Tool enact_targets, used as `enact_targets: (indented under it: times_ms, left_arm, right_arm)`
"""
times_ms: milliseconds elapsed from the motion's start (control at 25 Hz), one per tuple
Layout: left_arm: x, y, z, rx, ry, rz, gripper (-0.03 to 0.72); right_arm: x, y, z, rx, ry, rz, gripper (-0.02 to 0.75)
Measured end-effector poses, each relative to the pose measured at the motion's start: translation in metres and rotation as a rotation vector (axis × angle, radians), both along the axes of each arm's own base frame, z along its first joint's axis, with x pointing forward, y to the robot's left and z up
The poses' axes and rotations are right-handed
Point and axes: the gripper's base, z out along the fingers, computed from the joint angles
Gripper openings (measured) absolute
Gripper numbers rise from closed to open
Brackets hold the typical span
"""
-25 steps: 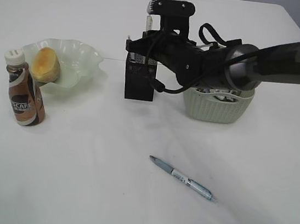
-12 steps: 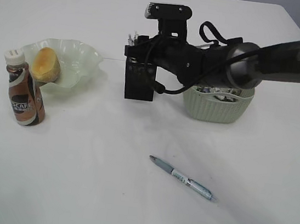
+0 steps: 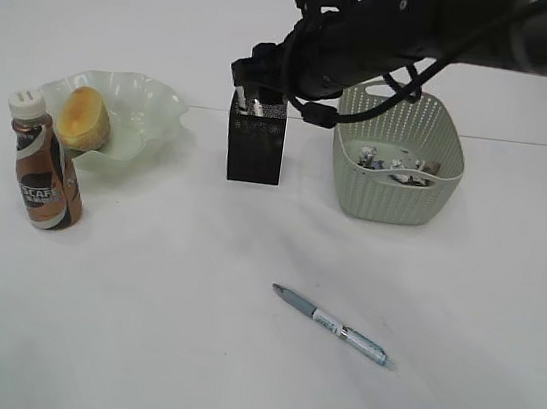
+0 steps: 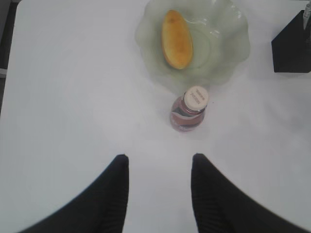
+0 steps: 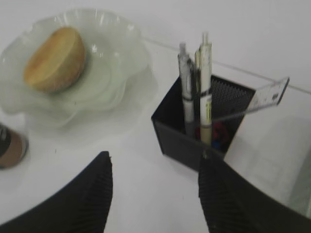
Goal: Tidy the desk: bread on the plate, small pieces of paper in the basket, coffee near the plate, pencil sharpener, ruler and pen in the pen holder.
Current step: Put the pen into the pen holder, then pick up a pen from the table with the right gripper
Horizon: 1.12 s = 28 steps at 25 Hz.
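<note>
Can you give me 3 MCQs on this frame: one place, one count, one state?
1. Where does the bread lie?
A. on the plate
B. in the basket
C. on the bare desk

2. How many pens stand upright in the pen holder?
A. none
B. two
C. five

3. How are the right gripper jaws?
A. shut on the ruler
B. open, empty
C. shut on a pen

Key: 1 A, the bun rests in the wavy dish. 2 B, the right wrist view shows two. 3 B, fingers apart, nothing between.
</note>
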Motion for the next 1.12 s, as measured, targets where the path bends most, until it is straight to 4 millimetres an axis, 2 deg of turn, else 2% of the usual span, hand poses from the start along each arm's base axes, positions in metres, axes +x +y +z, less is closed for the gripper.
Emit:
enact_targets:
  times_ms: [280, 600, 760, 1000, 1120]
  left_arm:
    - [0.0, 0.002, 0.0, 0.018, -0.002, 0.006, 0.313]
    - [0.0, 0.002, 0.0, 0.018, -0.002, 0.006, 0.312]
    - [0.0, 0.0, 0.0, -0.001, 0.0, 0.0, 0.312]
    - [0.0, -0.002, 0.0, -0.025, 0.003, -0.008, 0.312]
    - [0.0, -0.003, 0.0, -0.035, 0.004, -0.012, 0.313]
  right_arm:
    - [-0.037, -0.021, 0.027, -0.248, 0.195, 0.108, 0.419]
    - [-0.064, -0.038, 0.02, -0.433, 0.472, 0.159, 0.419]
    - [-0.07, -0.044, 0.018, -0.502, 0.544, 0.165, 0.419]
    - [-0.069, -0.047, 0.018, -0.544, 0.537, 0.161, 0.419]
    - [-0.069, -0.047, 0.018, -0.572, 0.518, 0.213, 0.419]
